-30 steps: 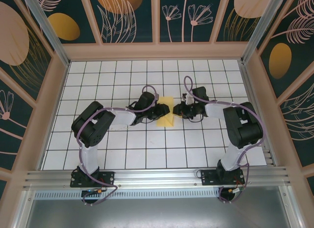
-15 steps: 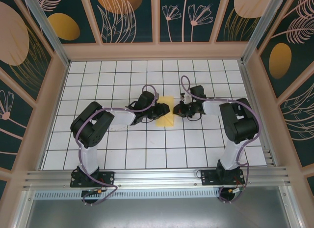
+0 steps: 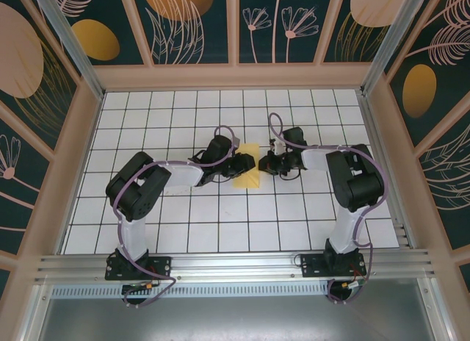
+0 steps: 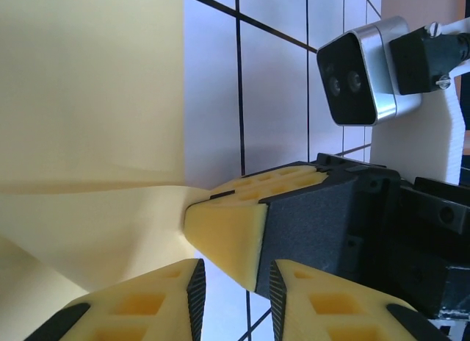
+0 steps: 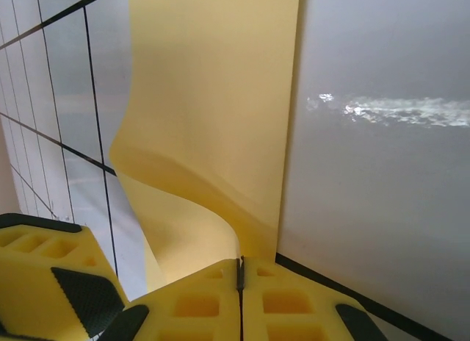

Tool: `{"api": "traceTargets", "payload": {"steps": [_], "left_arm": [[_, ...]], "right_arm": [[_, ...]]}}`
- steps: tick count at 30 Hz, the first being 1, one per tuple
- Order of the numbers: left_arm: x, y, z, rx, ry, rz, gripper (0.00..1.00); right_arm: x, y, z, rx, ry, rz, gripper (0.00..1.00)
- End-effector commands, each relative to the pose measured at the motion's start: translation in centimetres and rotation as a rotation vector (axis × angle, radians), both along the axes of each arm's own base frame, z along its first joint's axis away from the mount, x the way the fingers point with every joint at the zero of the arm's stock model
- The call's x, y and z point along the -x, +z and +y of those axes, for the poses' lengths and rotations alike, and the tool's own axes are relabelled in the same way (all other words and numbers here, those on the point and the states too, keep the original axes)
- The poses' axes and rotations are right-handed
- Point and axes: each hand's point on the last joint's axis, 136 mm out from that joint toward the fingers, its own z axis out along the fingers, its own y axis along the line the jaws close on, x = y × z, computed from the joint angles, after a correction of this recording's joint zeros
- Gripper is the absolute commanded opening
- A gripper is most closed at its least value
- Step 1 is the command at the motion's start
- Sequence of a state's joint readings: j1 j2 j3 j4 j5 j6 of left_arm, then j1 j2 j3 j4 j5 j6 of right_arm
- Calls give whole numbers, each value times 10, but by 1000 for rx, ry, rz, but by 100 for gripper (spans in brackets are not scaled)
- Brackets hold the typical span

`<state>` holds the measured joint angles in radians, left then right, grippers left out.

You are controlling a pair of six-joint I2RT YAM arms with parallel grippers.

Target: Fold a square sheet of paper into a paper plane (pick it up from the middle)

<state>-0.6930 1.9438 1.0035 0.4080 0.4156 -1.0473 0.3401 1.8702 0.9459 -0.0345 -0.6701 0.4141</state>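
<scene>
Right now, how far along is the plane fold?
Early. The paper lies as a narrow strip rather than a square, so one fold looks done. In hand: the right gripper has its jaws shut on the paper's edge, holding it up in a curl, while the left gripper sits beside it, jaws apart. No nose or wings yet.

Overhead rear view, wrist cameras near paper (image 3: 249,179)

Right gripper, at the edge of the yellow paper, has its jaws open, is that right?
Not open: the right gripper is shut on the edge of the yellow paper. The right wrist view shows its jaws pressed together on it.
</scene>
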Motion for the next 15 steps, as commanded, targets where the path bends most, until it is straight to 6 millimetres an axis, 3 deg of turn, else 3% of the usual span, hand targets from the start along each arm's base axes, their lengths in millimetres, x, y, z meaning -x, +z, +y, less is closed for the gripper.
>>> {"api": "traceTargets", "payload": {"steps": [1, 15], "left_arm": [[0, -5, -9, 3, -43, -9, 32], [1, -15, -8, -14, -46, 8, 32]], "right_arm": [[-2, -2, 3, 18, 25, -9, 7], [-8, -6, 1, 48, 18, -17, 7]]}}
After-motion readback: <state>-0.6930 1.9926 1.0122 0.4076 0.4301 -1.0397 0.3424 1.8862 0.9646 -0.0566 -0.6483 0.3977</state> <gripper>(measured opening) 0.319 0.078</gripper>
